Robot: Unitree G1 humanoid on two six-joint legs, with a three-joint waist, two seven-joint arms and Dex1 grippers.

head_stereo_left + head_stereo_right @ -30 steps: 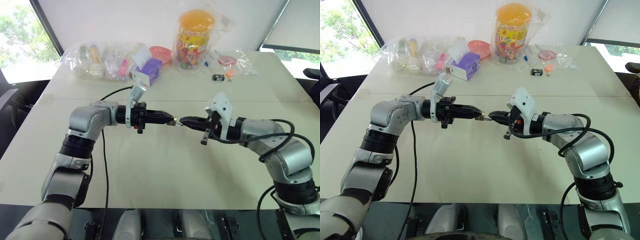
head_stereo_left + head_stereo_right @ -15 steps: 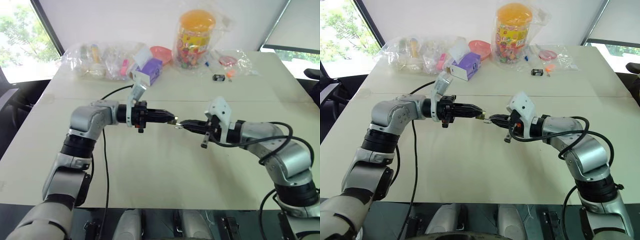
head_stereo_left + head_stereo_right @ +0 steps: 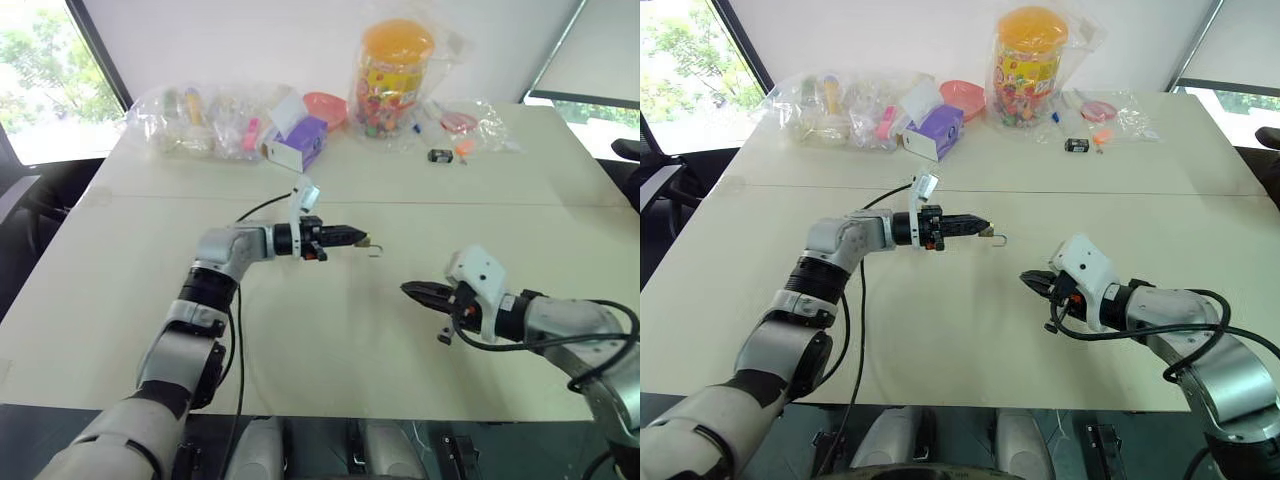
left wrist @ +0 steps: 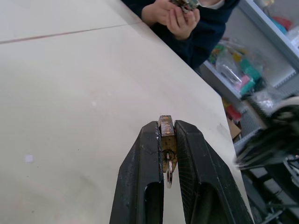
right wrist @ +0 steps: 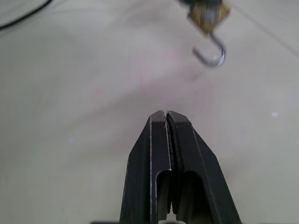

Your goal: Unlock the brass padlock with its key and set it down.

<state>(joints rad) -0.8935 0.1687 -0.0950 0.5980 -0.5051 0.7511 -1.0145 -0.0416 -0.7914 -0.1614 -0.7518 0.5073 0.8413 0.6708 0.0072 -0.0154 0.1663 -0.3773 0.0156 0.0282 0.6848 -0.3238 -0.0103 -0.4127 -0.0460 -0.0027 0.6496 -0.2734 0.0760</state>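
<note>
My left gripper (image 3: pixel 347 237) is shut on the brass padlock (image 3: pixel 361 240), holding it level above the middle of the table (image 3: pixel 330 340). The silvery shackle (image 3: pixel 997 238) swings open like a hook past the fingertips; in the right wrist view the padlock (image 5: pixel 208 13) shows with that hook below it. In the left wrist view the brass body (image 4: pixel 167 133) sits between the fingers, with a small silvery piece, apparently the key (image 4: pixel 168 171), sticking out of its near end. My right gripper (image 3: pixel 406 290) is shut, with nothing visible in it, lower and to the right, apart from the padlock.
Along the far edge stand a candy jar (image 3: pixel 393 70), clear plastic bags (image 3: pixel 200 120), a purple box (image 3: pixel 300 142), a red bowl (image 3: pixel 322 105) and a small black object (image 3: pixel 438 155). A person's hands (image 4: pixel 173 16) show beyond the table's edge in the left wrist view.
My right gripper has pulled back from the padlock, down and to the right. The left gripper has carried the padlock right and lower, and the shackle now hangs open.
</note>
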